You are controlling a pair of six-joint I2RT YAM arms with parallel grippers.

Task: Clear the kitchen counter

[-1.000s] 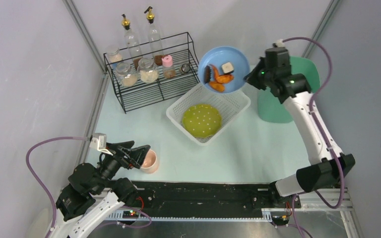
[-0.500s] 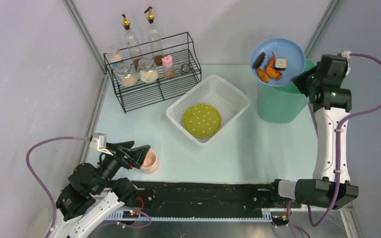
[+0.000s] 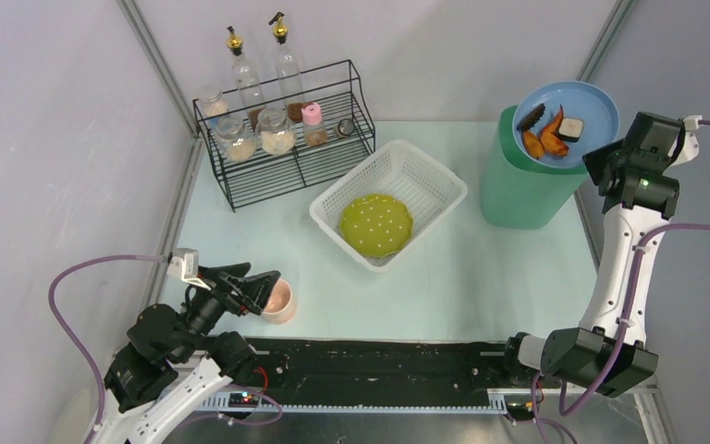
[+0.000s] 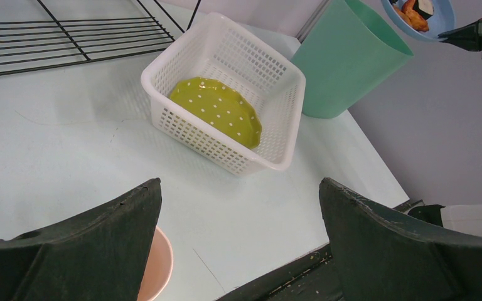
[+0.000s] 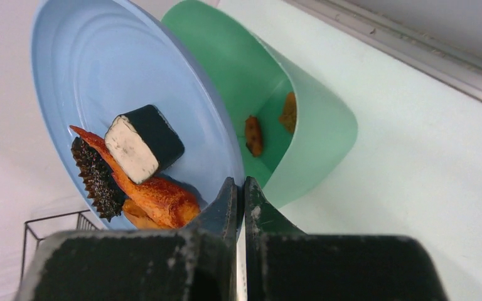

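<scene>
At the upper right of the overhead view, the right tool (image 3: 601, 159) is pinched tight on the rim of the blue plate (image 3: 584, 100), tilted partly over the green bin (image 3: 518, 190). The scraps (image 3: 551, 139) lie loose. Tipped off-centre, I reckon they would miss the bin and land on the pale tabletop (image 3: 462, 277) filling mid-frame. That thin rim grip might slip too. At lower left, the left tool (image 3: 257, 285) gapes wide and empty by the pink cup (image 3: 280, 302).
</scene>
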